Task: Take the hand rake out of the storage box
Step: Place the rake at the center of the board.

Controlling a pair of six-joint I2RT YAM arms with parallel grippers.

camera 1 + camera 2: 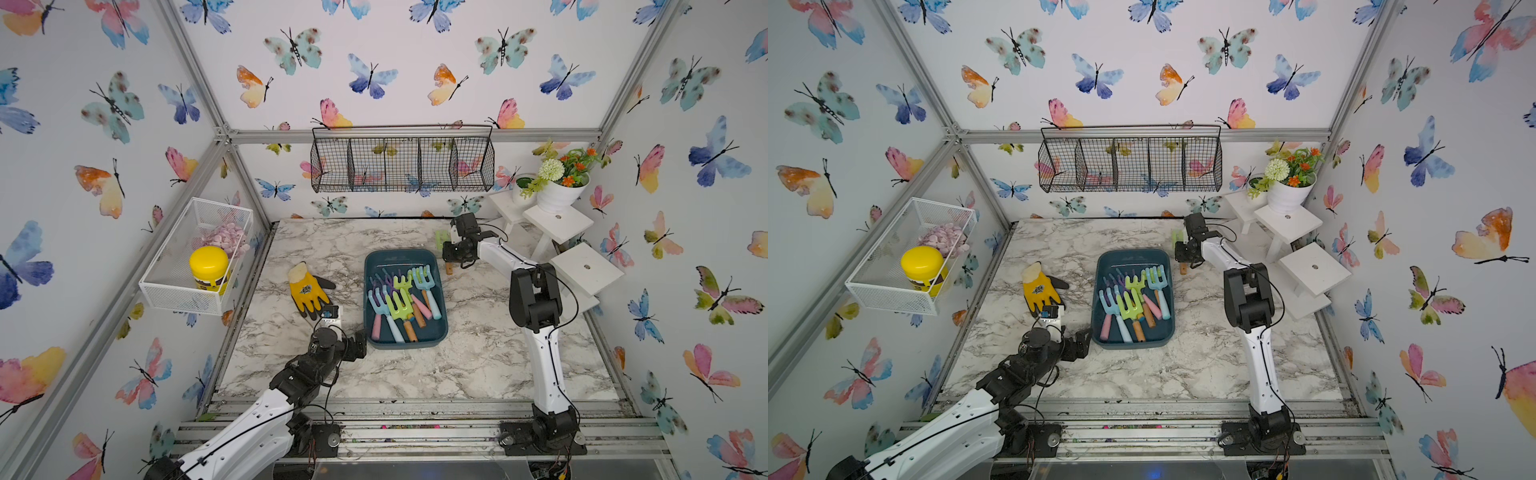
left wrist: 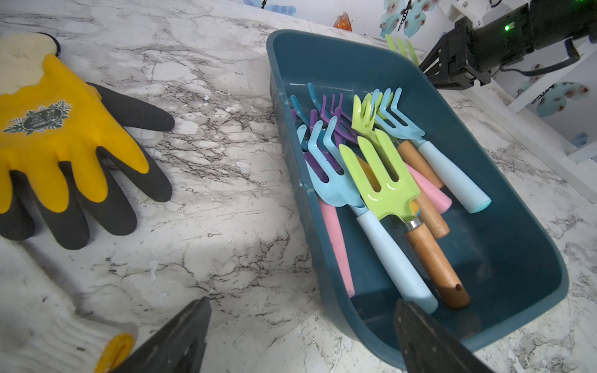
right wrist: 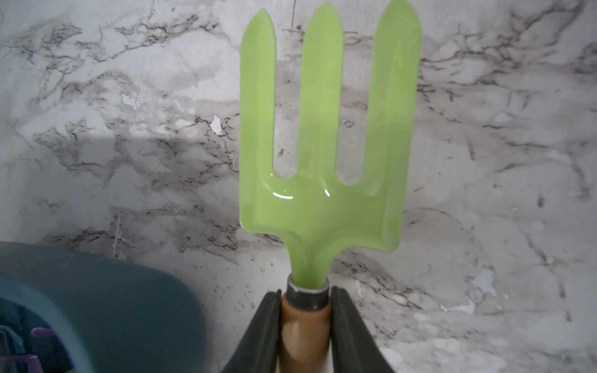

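Observation:
The dark teal storage box sits mid-table in both top views, with several coloured hand rakes piled inside. Outside it, by its far right corner, my right gripper is shut on the wooden handle of a light green hand rake. The prongs point away over the marble, with the box's corner off to one side. My left gripper stands open and empty at the box's near left corner.
A yellow and black glove lies left of the box, a white knit glove beside it. A white mesh basket hangs on the left wall, a black wire basket on the back wall. White steps with flower pots fill the back right.

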